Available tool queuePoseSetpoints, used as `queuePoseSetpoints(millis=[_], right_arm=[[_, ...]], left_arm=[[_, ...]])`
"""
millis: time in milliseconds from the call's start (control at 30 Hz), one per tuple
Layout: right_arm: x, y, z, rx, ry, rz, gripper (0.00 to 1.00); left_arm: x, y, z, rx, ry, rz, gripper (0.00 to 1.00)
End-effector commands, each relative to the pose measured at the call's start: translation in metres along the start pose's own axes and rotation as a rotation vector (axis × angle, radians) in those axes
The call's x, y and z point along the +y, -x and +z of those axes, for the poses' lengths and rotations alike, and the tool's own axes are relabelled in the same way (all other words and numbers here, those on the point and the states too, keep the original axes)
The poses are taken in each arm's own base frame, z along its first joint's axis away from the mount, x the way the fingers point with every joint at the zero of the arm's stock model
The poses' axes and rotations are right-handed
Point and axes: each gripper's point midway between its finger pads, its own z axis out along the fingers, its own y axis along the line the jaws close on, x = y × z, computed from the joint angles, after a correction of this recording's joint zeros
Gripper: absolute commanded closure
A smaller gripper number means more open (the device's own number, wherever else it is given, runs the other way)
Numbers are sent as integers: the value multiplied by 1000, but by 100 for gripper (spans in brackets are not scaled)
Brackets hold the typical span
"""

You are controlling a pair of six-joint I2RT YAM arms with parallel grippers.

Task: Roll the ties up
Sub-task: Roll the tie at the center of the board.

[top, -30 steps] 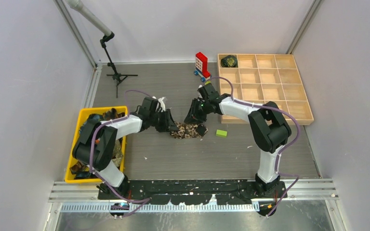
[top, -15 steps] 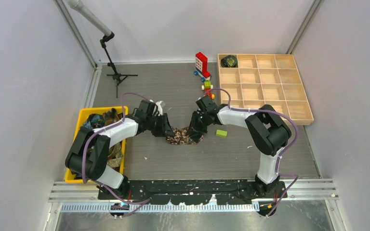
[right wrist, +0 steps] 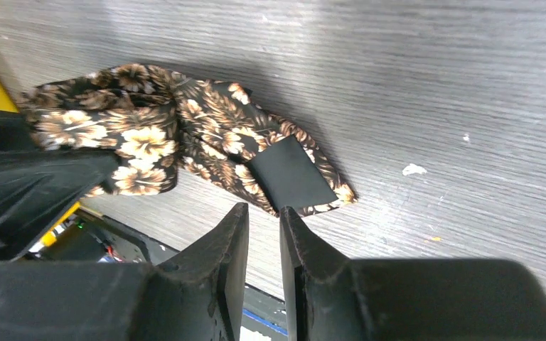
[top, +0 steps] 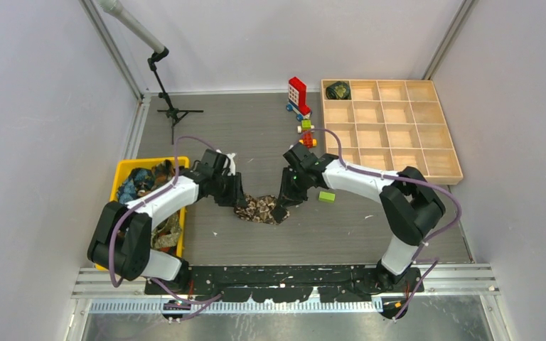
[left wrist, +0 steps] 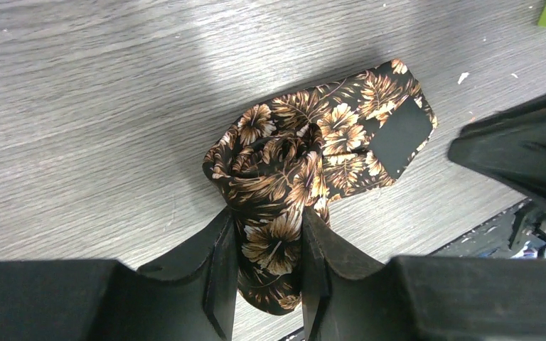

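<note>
floral tie (left wrist: 306,138) nipped in left pincer (left wrist: 266,220), right pincer (right wrist: 263,211) narrow — empty, beside its end

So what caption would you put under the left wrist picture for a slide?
Left gripper pinching a partly rolled tie on the grey table.

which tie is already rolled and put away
The dark rolled tie in the wooden tray's far-left corner compartment. The brown floral tie lies on the table; other ties fill the yellow bin.
</note>
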Motion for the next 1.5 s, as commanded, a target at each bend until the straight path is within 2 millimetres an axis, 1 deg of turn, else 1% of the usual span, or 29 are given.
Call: queuePoseSetpoints(millis=[0,133,233,367,533,733,900,1067,1167,1367,1467], right_arm=[[15,23,-34,-104,5,-44,72],[11,28,-44,-143,2,-29,72],[5,30,-51,-169,-6,-17,72],[-4,31,-59,-192,-14,0,72],[-17,28,-70,-208,-27,19,72],[-28,27,-82,-228,-34,31,72],[-33,27,-96,-256,-25,42,72],[-36,27,-111,-284,-17,48,72],[-39,27,-120,-299,-11,55,72],[-41,25,-133,-317,-1,60,72],[-41,25,-140,-329,11,65,72]], left_arm=[[-2,14,-14,-47,81,83,76],[7,16,-20,-56,210,129,76],[17,22,-27,-82,346,164,76],[18,30,-30,-92,467,239,76],[25,36,-36,-86,670,340,76],[26,38,-29,-32,835,462,76],[16,46,-25,-37,950,559,76],[7,52,-17,-23,1082,653,76],[6,53,-10,-18,1163,693,77],[3,47,10,0,1223,765,77],[-1,46,12,9,1248,802,74]])
